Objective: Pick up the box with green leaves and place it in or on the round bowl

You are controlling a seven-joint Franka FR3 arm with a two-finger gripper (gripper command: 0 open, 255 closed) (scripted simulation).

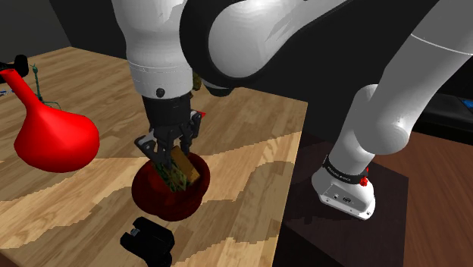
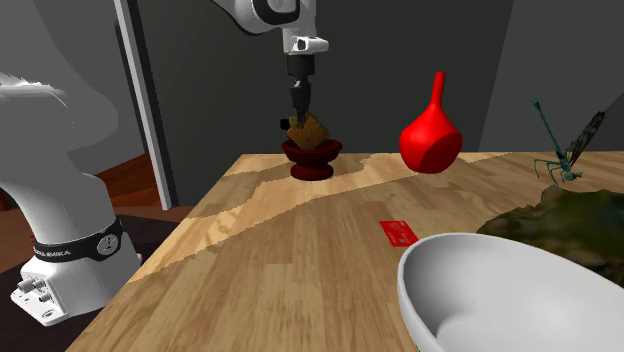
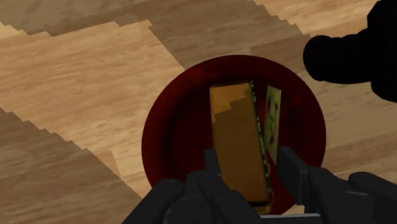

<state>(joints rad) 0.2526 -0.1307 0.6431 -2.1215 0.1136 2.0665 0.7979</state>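
Tan box [image 3: 236, 127] tilts beneath pincer [image 3: 249, 159], inside dark-red bowl [image 3: 175, 127].

1. A desk [image 2: 290, 250] of pale wood, crossed by darker tan bands, took up most of the room's near part.
2. Its long edge ran straight along the second exterior view's left.
3. Behind the desk stood a dark grey wall [image 2: 220, 90], plain and unbroken.
4. A pale grey strip [image 2: 145, 100] ran up that wall at the second exterior view's left.
5. A lighter grey wall [image 2: 570, 50] met the dark one at a corner on that view's right.
6. The floor [image 1: 432, 190] beside the desk was reddish brown.
7. The light was uneven, and jagged shadows lay on the desk.
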